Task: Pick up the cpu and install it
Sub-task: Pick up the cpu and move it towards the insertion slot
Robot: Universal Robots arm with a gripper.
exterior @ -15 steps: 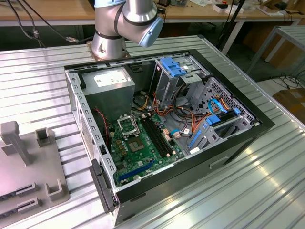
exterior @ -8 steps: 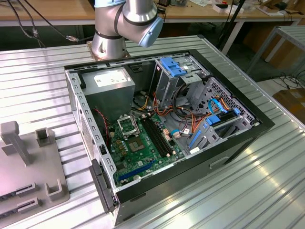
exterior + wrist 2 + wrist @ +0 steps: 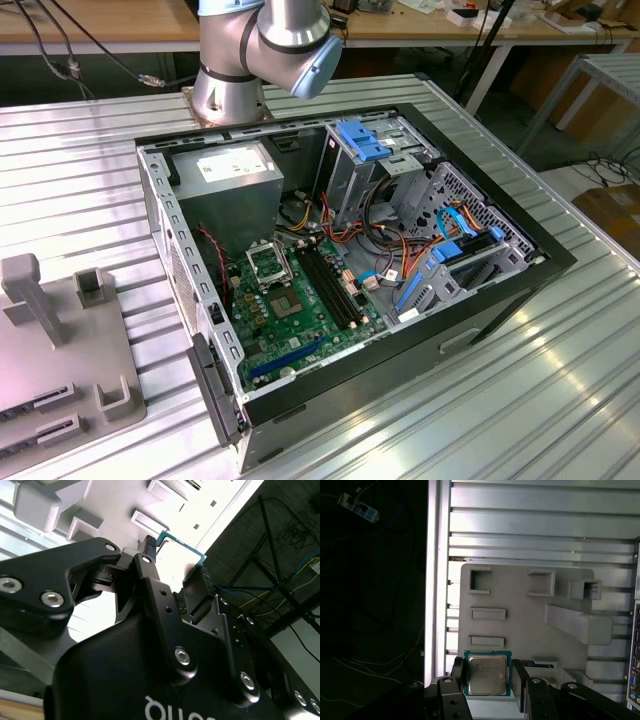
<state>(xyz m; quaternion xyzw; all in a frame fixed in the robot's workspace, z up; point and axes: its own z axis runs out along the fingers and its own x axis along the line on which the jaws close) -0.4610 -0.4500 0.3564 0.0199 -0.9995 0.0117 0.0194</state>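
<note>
The cpu point(image 3: 487, 674), a small square chip with a silver-grey top and green rim, sits between the two black fingers point(image 3: 459, 678) of my gripper point(image 3: 490, 679), which is shut on it. In the second wrist view the cpu point(image 3: 181, 555) shows its broad, bright face between the same fingers point(image 3: 202, 582). It hangs over the grey parts fixture point(image 3: 530, 630), apart from it. In the exterior view the open computer case holds the green motherboard point(image 3: 300, 315), with its silver-framed socket point(image 3: 268, 263) open near the power supply.
The grey fixture point(image 3: 55, 350) lies on the ribbed metal table at the exterior view's left, with raised blocks on it. The arm's base point(image 3: 235, 70) stands behind the case point(image 3: 480, 310). Cables and drive cages with blue clips point(image 3: 365, 140) crowd the case's far side.
</note>
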